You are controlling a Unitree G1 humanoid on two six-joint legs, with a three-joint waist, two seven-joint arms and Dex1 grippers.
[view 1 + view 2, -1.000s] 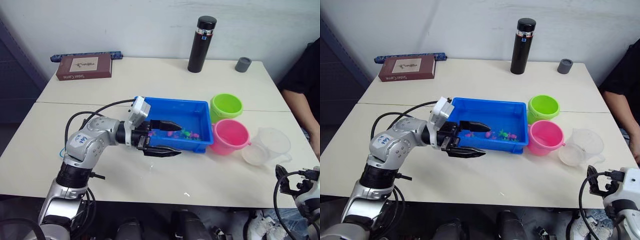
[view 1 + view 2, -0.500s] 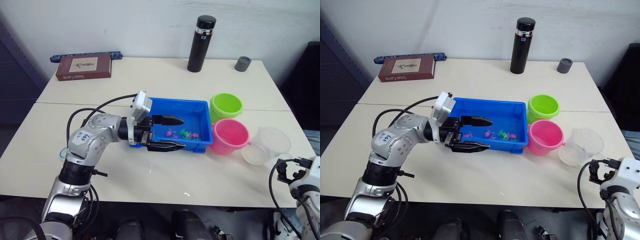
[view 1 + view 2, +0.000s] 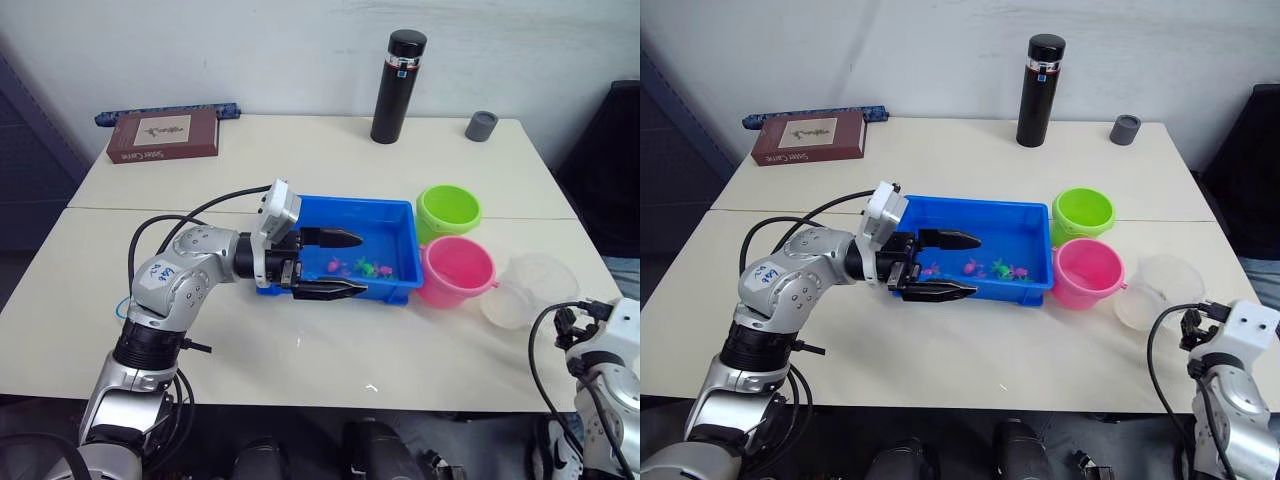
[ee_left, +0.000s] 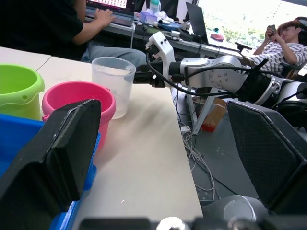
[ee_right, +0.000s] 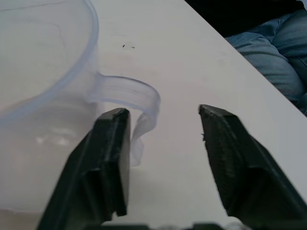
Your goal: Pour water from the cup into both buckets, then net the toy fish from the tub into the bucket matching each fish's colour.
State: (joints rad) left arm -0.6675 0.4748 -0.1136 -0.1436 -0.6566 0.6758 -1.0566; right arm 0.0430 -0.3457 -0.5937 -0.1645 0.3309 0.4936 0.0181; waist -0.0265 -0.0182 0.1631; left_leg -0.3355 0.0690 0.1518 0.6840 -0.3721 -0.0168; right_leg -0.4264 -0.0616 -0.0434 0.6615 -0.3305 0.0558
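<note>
Left gripper spread wide open, holding nothing, one finger up over the blue tub and the other hanging just outside the tub's near wall. Just past the fingertips, inside the tub: a handful of tiny toy fish, pink and green mixed together. Further out beyond those fingers, the pink bucket right up against the tub's end, with the lime green bucket just behind it.

Over on the right wrist view: right gripper partly closed, gripping nothing, fingers straddling the handle of the clear cup. Handle loop curving down between them, close to one finger, can't tell if actually touching. Cup body off to that same side. Cup sitting on the table, near the pink bucket but apart from it.
</note>
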